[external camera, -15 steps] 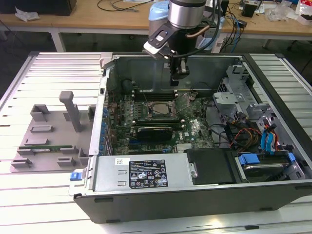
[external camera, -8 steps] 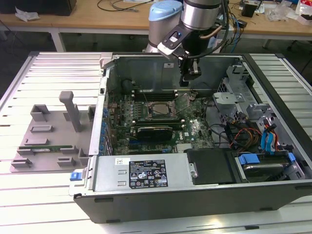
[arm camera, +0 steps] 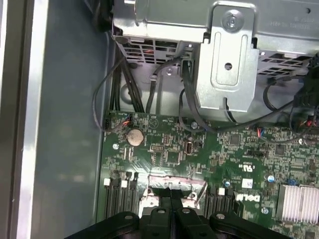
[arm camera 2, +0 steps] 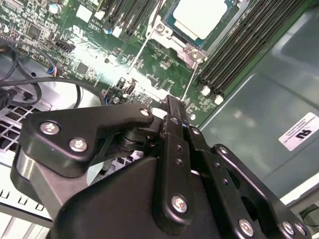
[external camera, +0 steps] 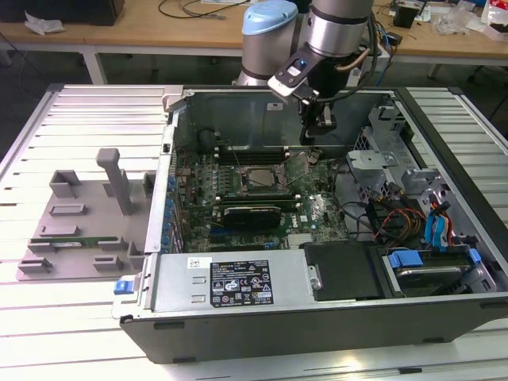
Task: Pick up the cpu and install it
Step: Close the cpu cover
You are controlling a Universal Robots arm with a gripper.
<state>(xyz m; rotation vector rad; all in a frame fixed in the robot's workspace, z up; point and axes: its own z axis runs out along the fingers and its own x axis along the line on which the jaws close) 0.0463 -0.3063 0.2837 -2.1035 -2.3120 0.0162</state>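
The gripper (arm camera 2: 172,103) hung inside the open computer case (external camera: 444,103), its two black fingers (arm camera: 165,195) pressed together with no gap in both wrist views. Nothing appeared to be held between them, though something thin pinched there would be hard to make out.

The cpu (arm camera 2: 199,17) was not in the gripper. It lay flat on the motherboard (external camera: 317,210), its pale shiny top framed by the socket's metal surround, so by my reading it was already seated. In the exterior view the socket lay toward the exterior view's left of the gripper and lower, with the raised hinged plate (external camera: 298,164) standing between the two, just beside the fingertips. Being square, the cpu had no long axis. Its edges ran parallel with the dark memory slots (arm camera 2: 239,55) alongside.

As for writing, a white label (arm camera 2: 299,132) sat on the grey case wall, and a black-and-white label (external camera: 240,283) covered the top of the power supply box nearest the camera. A grey plastic tray (external camera: 79,214) rested on the slatted worktop (external camera: 79,119), close beside the case.
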